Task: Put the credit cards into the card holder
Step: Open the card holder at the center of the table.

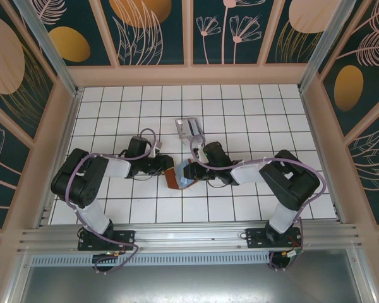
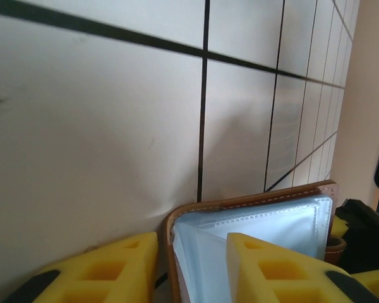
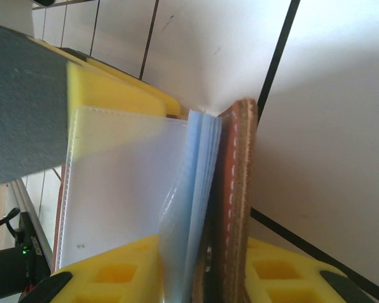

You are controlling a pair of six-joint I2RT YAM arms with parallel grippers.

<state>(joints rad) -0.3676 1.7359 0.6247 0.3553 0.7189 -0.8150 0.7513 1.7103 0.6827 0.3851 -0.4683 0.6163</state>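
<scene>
Top view: card holder (image 1: pixel 179 178) is mid-desk, slightly toward the near edge, between left gripper (image 1: pixel 163 166) and right gripper (image 1: pixel 199 172); clear tray (image 1: pixel 180 124) lies further toward the far edge; pale bluish credit cards (image 1: pixel 192 129) apparently in it, too small to count; white tiled desk (image 1: pixel 271 113), dark grout.

Left wrist: yellow foam fingers (image 2: pixel 114 268) spread; card holder's rounded corner in the gap, not clamped as far as I can see; stitched brown leather-look rim, glossy clear sleeves inside.

Right wrist: fingers (image 3: pixel 284 278) pinching the cover plus a fan of thin bluish sleeves; cover looks stiff, sleeves floppy.

Judgement: step is opening the card holder to expose a pocket; no card in hand. Next move calls for one arm to hold a pocket mouth open and the other to fetch a card and feed it edge-first; limp sleeves could buckle.
</scene>
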